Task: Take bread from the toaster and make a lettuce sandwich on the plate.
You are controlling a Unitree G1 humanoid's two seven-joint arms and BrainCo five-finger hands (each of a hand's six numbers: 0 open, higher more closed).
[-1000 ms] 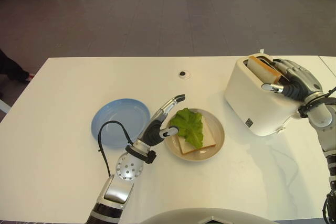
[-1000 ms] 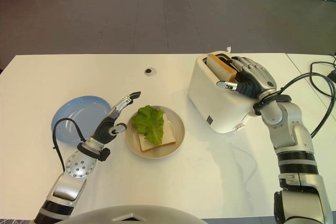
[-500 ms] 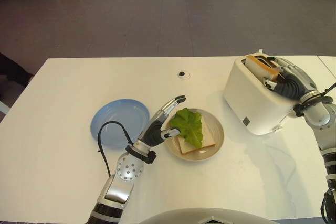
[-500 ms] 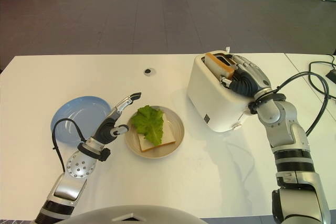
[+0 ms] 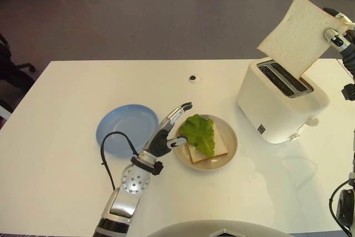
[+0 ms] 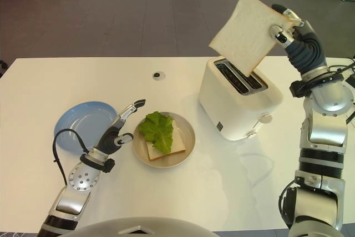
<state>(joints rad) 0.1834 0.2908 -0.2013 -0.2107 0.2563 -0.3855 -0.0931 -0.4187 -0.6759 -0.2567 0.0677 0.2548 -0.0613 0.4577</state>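
One bread slice (image 6: 243,33) hangs pinched in the right robot hand (image 6: 298,43), clear above the toaster (image 6: 236,104), likely for capping the lettuce (image 6: 158,129) on the plate (image 6: 189,131); the left robot hand (image 6: 115,134) rests open beside it.

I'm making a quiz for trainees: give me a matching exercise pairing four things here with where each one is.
Things:
1 bare white bread slice
2 green lettuce leaf
3 light blue round plate
4 white toaster

Places:
A left of the beige plate
B in the right hand
C right of the beige plate
D on the plated bread slice

Pairs: 1-B, 2-D, 3-A, 4-C
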